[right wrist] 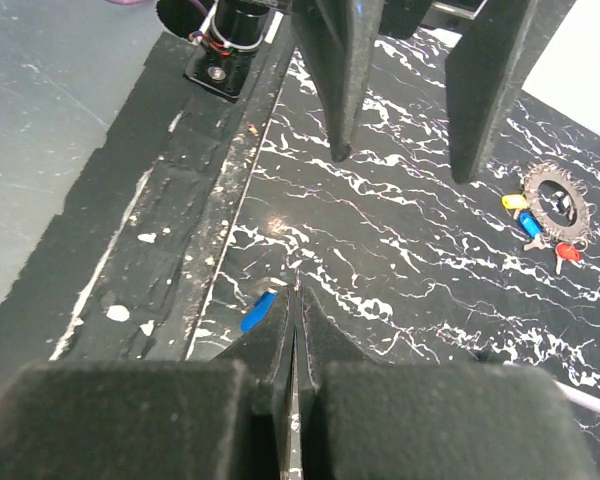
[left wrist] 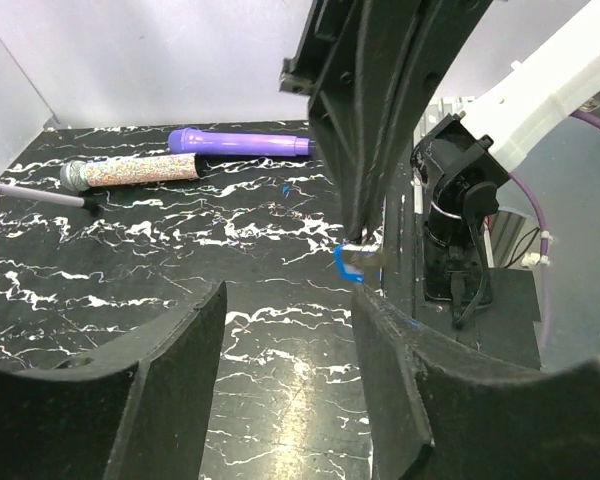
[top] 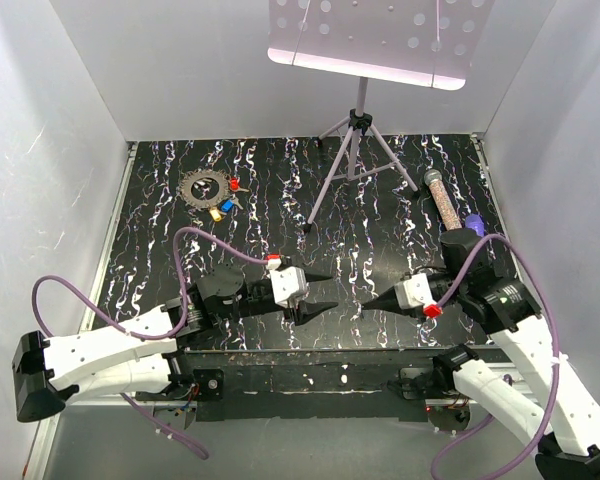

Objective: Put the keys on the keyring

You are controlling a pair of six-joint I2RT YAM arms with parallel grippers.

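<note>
Bronze-grey keyring [top: 204, 187] lies far left on the table [top: 400, 250], three coloured keys [top: 226, 205] clustered at its rim. Near the front edge the right gripper [top: 367, 304] pinches another blue key [right wrist: 261, 310], apparently presenting it to the spread left gripper [top: 325, 291].

Desk [top: 380, 250]: black w/ white marbling, boxed in by plain white walls [top: 80, 120] on 3 sides. Far centre-right, a tripod stand [top: 352, 150] w/ legs splayed on the desk, carrying a pale perforated panel [top: 380, 35] up top. By the right edge lies a speckled glittery tube [top: 443, 200] w/ grey cap at its far end. A purple stick [left wrist: 242, 142] lies approx. parallel just beside it, on the wall side; contact unclear. Small blue scrap [right wrist: 258, 311] at the desk's near edge.
</note>
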